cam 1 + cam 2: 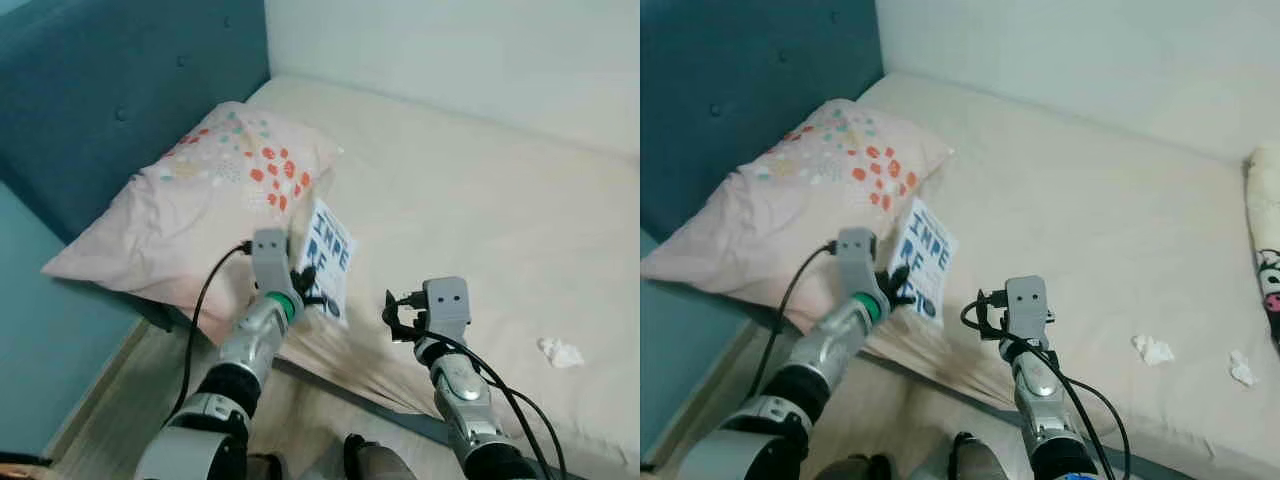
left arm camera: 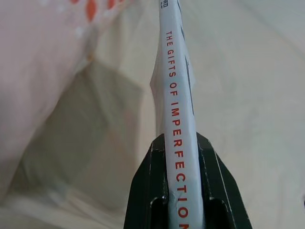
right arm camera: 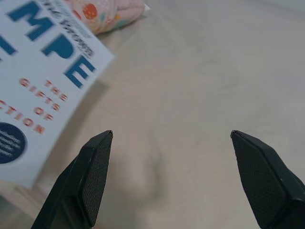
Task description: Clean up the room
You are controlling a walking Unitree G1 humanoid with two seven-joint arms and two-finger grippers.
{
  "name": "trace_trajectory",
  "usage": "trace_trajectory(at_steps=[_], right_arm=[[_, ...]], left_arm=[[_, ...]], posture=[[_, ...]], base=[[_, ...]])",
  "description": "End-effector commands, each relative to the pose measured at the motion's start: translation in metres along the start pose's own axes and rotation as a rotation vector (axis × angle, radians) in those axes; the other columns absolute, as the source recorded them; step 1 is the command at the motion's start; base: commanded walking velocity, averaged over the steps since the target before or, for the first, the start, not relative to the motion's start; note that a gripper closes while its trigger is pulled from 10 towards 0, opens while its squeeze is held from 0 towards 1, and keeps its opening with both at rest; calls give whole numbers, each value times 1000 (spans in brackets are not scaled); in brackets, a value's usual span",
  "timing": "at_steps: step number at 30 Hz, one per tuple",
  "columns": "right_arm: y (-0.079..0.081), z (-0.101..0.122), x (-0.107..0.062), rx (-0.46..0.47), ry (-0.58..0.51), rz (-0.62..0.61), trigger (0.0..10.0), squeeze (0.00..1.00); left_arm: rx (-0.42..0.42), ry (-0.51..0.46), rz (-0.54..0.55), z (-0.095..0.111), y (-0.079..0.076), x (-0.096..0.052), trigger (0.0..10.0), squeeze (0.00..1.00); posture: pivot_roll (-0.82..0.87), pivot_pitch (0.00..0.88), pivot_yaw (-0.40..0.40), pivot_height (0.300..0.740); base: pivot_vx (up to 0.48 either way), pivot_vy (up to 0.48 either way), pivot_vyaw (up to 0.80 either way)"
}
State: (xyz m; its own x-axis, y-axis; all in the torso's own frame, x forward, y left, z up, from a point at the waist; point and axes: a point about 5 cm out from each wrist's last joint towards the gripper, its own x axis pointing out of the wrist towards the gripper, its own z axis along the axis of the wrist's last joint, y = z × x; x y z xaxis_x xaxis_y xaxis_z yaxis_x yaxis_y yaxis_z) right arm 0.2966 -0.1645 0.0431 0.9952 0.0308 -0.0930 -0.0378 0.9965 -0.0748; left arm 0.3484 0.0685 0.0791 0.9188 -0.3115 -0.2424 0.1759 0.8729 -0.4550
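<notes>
A white book (image 1: pixel 327 258) with blue letters stands on edge above the cream bed (image 1: pixel 480 200), beside a pink patterned pillow (image 1: pixel 200 200). My left gripper (image 1: pixel 305 283) is shut on its lower corner; the left wrist view has the spine (image 2: pixel 181 143) clamped between both black fingers (image 2: pixel 152 191). My right gripper (image 3: pixel 174 143) hovers open over the bed just right of the book (image 3: pixel 43 81), with nothing between its fingers. Its wrist (image 1: pixel 445 300) sits near the bed's front edge.
A blue padded headboard (image 1: pixel 110 90) rises at the left behind the pillow. Crumpled white tissues (image 1: pixel 1153 349) (image 1: pixel 1241 369) lie on the bed at the right. A plush toy (image 1: pixel 1265 240) pokes in at the far right. Pale wall runs behind the bed.
</notes>
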Motion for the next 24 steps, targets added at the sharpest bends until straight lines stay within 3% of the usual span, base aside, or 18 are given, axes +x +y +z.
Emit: trace_trajectory(at_steps=[1, 8, 11, 14, 15, 16, 17, 18, 19, 20, 22, 23, 24], right_arm=[[0, -6, -4, 6, 28, 2, 10000, 0], [2, -7, -5, 14, 41, 23, 10000, 0], [7, -13, -6, 147, 93, 37, 10000, 0], [9, -14, -6, 192, 107, 42, 10000, 0], [8, -15, -5, 273, 119, 20, 10000, 0], [8, -15, -5, 273, 119, 20, 10000, 0], [6, -15, -3, 359, 129, -7, 10000, 0], [6, -15, -3, 359, 129, -7, 10000, 0], [4, -14, -1, 435, 119, -28, 10000, 0], [2, -11, 0, 503, 101, -35, 10000, 678], [0, -9, 0, 550, 87, -39, 10000, 678], [-2, -7, 0, 604, 69, -32, 10000, 1000], [-2, -7, 0, 604, 69, -32, 10000, 1000]], left_arm=[[-49, 25, -13, -6, -6, 1, 10000, 0], [-101, 97, -68, -23, -16, 0, 10000, 0], [-169, 95, -110, -22, -22, -1, 10000, 0], [-186, 93, -125, -21, -24, 0, 10000, 0], [-222, 91, -181, -16, -29, 0, 10000, 0], [-222, 91, -181, -16, -29, 0, 10000, 0], [-261, 88, -247, -10, -35, 0, 10000, 0], [-261, 88, -247, -10, -35, 0, 10000, 0], [-297, 82, -288, -6, -36, 0, 10000, 0], [-328, 82, -327, -2, -35, -1, 10000, 0], [-350, 82, -355, 0, -35, -2, 10000, 0], [-374, 81, -385, 3, -34, -2, 10000, 0], [-374, 81, -385, 3, -34, -2, 10000, 0]], posture=[[-63, 109, 36, 740], [-68, 124, 33, 740], [-59, 128, 28, 740], [-59, 128, 28, 740], [-57, 128, 27, 740], [-57, 128, 27, 740], [-57, 128, 27, 740], [-57, 128, 27, 740], [-50, 124, 28, 740], [-50, 121, 32, 740], [-50, 121, 32, 740], [-50, 119, 36, 740], [-50, 119, 36, 740]], base=[[0, 0, 0], [0, 0, 0], [0, 0, 0], [0, 0, 0], [0, 0, 0], [0, 0, 0], [0, 0, 0], [0, 0, 0], [0, 0, 0], [0, 0, 0], [0, 0, 0], [0, 0, 0], [0, 0, 0]])
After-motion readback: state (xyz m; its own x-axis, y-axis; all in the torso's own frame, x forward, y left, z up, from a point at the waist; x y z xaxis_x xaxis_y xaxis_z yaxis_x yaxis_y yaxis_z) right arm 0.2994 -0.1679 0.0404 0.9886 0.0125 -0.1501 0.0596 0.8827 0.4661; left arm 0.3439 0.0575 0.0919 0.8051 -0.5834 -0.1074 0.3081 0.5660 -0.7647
